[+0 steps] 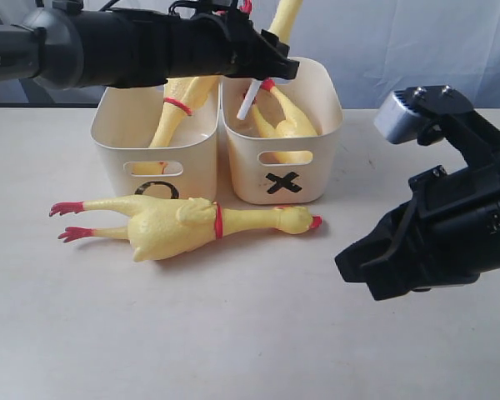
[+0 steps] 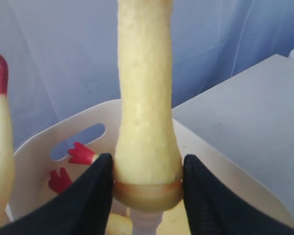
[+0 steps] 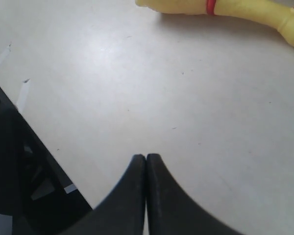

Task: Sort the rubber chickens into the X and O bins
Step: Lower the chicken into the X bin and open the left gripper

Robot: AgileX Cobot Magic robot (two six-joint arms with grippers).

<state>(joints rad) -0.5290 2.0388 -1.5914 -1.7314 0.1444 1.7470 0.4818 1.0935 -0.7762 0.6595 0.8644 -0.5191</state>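
- Saw a pale table [image 1: 233, 333] under everything.
- Found the left gripper [image 2: 147, 171] above the X bin [image 1: 317, 179], pinching the held rubber chicken [image 2: 144, 98], whose body stuck up past the jaws.
- Found the right gripper [image 3: 146, 169] pressed together over bare table, at 4 o'clock of the bins.
- Noted the O bin [image 1: 117, 158] just beside the X bin, at its 9 o'clock, a leaning chicken [image 1: 179, 104] inside; a second chicken [image 1: 287, 125] inside the X bin.
- Spotted a banded chicken [image 1: 175, 227] flat on the table at 6 o'clock of the bins, head toward 3 o'clock.

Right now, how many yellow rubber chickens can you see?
4 chickens: one on the table, one in the cream O bin, one in the X bin, one in the left gripper.
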